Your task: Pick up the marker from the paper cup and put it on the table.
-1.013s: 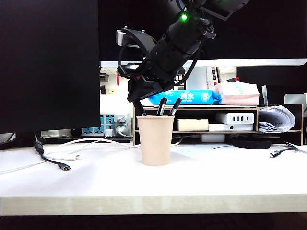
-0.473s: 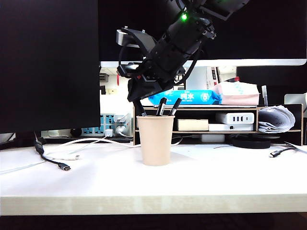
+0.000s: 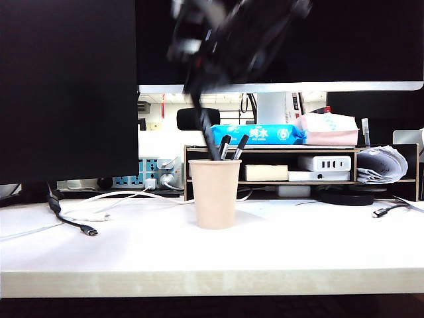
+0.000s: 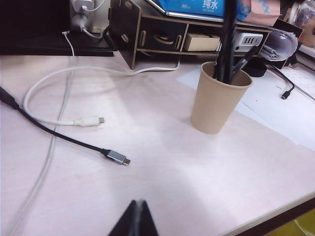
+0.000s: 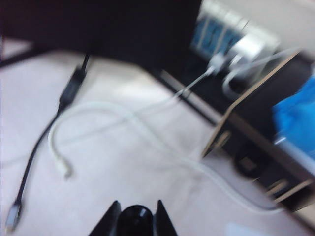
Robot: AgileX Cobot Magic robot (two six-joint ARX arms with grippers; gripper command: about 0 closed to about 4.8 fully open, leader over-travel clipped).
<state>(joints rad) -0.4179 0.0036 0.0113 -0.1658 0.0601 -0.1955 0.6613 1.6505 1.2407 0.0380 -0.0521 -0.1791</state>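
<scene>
The right pincer [image 5: 135, 216], blurred high above the paper cup [image 3: 214, 193], is clamped on the top end of the marker [image 3: 207, 136], which hangs below it with its lower end inside the cup on the worktop [image 3: 298, 245]. Two other markers [image 3: 232, 146] lean in the cup beside it. The left pincer [image 4: 136, 220] hangs apart over bare worktop, its fingers pressed together on nothing.

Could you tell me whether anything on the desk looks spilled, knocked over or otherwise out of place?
Nothing stands out: the paper cup stands upright on the table, and the right gripper holds the marker above it. The left gripper hangs shut, apart.
</scene>
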